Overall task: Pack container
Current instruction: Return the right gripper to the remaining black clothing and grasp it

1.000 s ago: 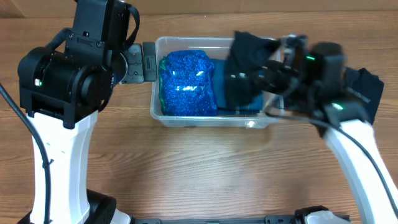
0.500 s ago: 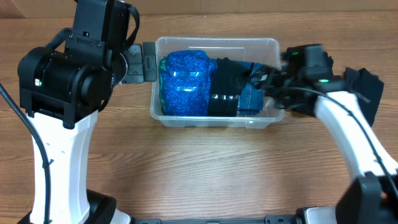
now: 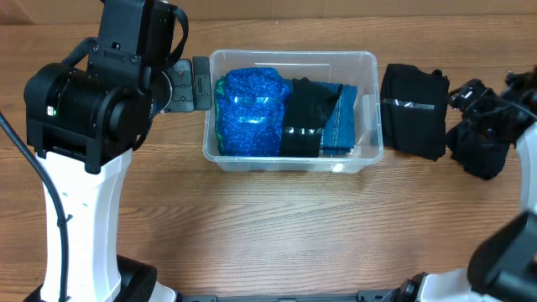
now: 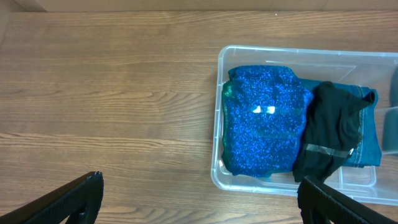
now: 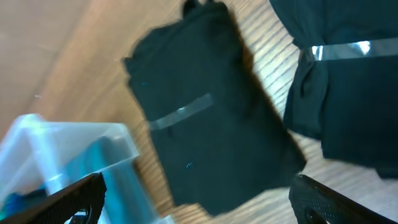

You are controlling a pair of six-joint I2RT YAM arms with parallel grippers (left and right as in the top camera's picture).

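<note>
Right gripper [image 5: 196, 196] withdrew beyond the container [image 3: 294, 54] rim, jaws apart.

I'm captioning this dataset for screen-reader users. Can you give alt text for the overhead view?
A clear container on a wooden table holds a glittery blue bundle, a black garment and blue cloth. Two more black bundles lie right of it, one nearby, one farther. The left arm looms beside the container.

Clear rectangular container [image 3: 366, 109], upright on table, packed with folded clothes.
</note>
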